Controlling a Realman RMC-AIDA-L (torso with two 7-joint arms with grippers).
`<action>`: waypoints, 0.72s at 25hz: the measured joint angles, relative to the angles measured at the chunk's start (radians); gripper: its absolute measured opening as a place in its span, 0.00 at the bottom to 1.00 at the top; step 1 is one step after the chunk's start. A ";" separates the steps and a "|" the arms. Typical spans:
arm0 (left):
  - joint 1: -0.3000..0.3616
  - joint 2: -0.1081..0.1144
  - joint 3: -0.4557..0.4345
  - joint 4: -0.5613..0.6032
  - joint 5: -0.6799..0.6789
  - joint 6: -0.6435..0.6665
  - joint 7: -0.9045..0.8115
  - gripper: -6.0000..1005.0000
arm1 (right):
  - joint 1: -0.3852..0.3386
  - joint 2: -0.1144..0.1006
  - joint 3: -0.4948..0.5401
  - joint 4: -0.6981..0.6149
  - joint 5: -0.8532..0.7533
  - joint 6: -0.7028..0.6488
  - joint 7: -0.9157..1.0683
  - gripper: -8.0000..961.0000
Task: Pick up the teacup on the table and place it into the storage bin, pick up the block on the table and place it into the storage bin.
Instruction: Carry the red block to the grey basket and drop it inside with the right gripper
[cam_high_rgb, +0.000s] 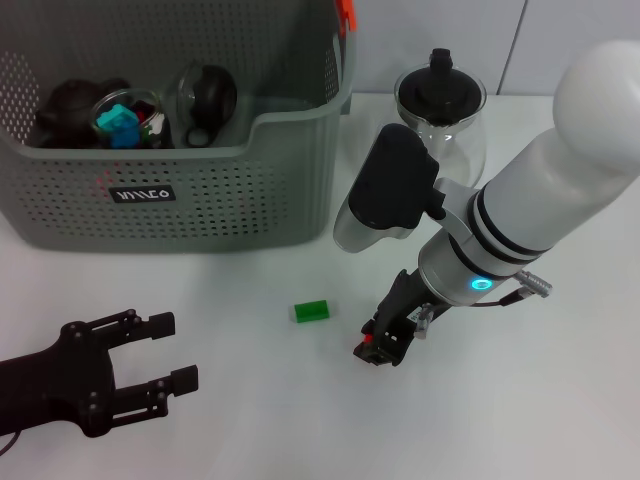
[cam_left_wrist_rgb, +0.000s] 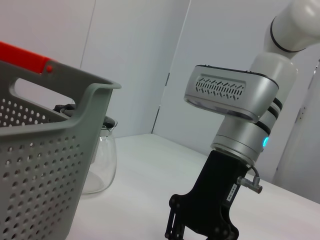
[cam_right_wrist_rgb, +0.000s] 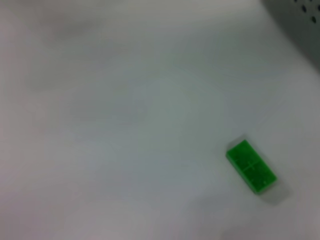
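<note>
The grey storage bin with a black label stands at the back left; it also shows in the left wrist view. Inside it lie a dark teapot, a glass teacup and a glass cup holding a teal block. A small green block lies on the white table in front of the bin, and shows in the right wrist view. My right gripper points down just above the table, a little right of the green block. My left gripper is open and empty at the front left.
A glass teapot with a black lid stands on the table behind the right arm, right of the bin; it shows in the left wrist view. The bin has a red handle part. The bin's corner edges the right wrist view.
</note>
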 joint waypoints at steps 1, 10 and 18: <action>0.000 0.000 0.000 0.000 0.000 0.000 0.000 0.70 | 0.000 0.000 0.000 0.000 0.000 0.000 0.001 0.34; 0.000 0.000 -0.001 0.000 0.000 0.000 0.000 0.70 | -0.008 -0.007 0.037 -0.019 0.026 -0.037 0.001 0.25; 0.000 0.000 -0.002 0.000 0.000 0.002 0.000 0.70 | -0.166 -0.010 0.314 -0.424 0.062 -0.265 -0.035 0.22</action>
